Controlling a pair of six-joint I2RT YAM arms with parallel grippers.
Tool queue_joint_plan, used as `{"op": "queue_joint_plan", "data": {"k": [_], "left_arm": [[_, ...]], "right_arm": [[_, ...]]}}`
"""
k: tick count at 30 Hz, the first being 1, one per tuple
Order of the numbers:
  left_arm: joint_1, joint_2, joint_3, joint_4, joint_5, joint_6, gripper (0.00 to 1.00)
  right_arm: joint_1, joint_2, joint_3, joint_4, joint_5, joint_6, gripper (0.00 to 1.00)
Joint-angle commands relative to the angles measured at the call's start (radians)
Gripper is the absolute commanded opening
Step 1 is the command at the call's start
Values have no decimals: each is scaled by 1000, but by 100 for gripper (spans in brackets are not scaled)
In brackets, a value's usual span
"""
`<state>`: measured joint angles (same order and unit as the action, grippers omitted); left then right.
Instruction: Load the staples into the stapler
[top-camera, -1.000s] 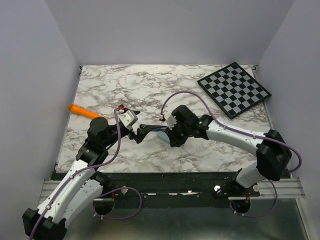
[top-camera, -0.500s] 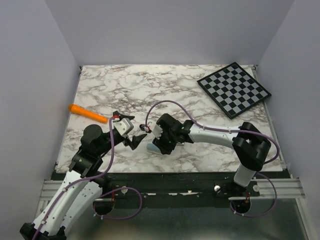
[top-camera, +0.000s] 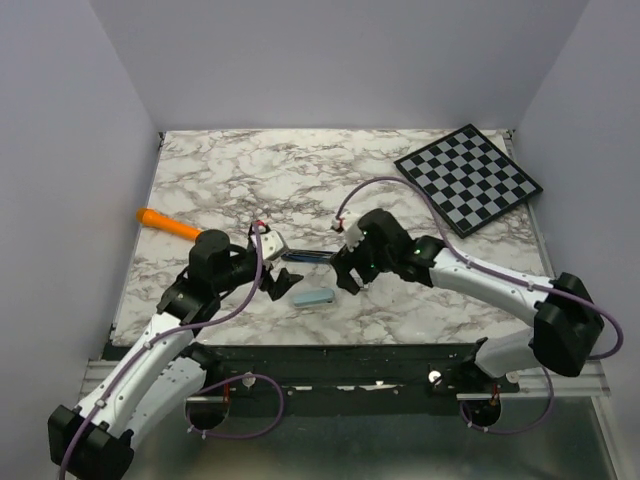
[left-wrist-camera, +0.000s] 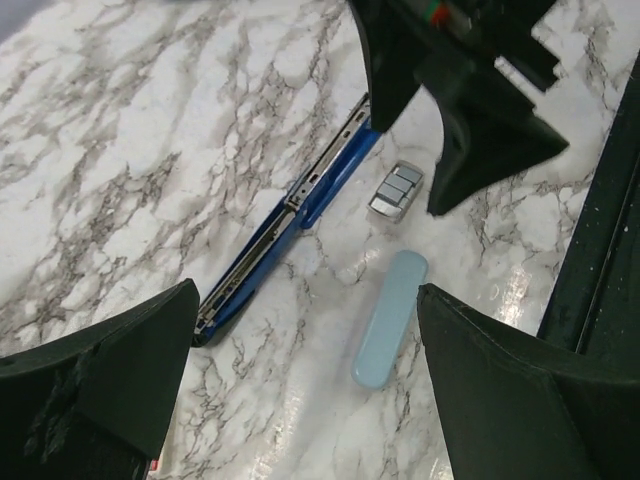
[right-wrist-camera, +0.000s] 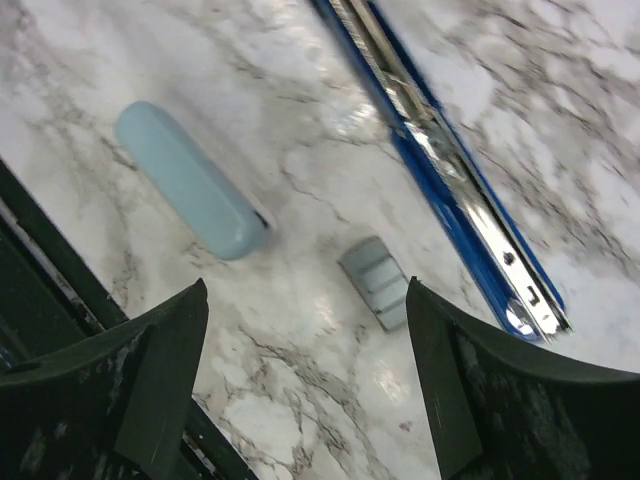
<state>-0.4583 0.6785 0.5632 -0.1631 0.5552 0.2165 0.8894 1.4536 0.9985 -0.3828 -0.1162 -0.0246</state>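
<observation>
Pick-up stage: the stapler (left-wrist-camera: 300, 205) lies opened, its metal channel (right-wrist-camera: 470, 215) bare and a light blue object lying near the stapler on its near side. The staples (left-wrist-camera: 397, 190) rest flat just beside the stapler, between it and the light blue object, not yet loaded. Left gripper (left-wrist-camera: 308, 300) and right gripper (right-wrist-camera: 306, 290) both hang above the stapler with jaws spread wide and nothing held; the next move would likely call for a fine pinch across the small block's sides, then alignment with the channel's long axis before lowering it in
</observation>
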Motion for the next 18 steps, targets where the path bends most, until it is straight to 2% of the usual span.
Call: {"op": "queue_joint_plan", "data": {"k": [1,2,5,6,10,18], "left_arm": [[-25,100,49,-3,61,21,96],[-40,122,59,-6,49,20,96],[-124,210,84,-18,-43,38,96],[-163,231,89,-13,-70,43,96],[-198,363,113,1,-126,41,97],[-287,595,262,-110,-199,75,96]], "right_arm": [[-124,-142,-104,77,55,146,88],[-171,-179,-128,93,67,164,88],[-225,-333,-227,176,110,221,100],[-236,-367,-266,217,146,236,100],[-256,-518,-310,249,245,264,100],[-264,-579,-357,251,342,288,100]]}}
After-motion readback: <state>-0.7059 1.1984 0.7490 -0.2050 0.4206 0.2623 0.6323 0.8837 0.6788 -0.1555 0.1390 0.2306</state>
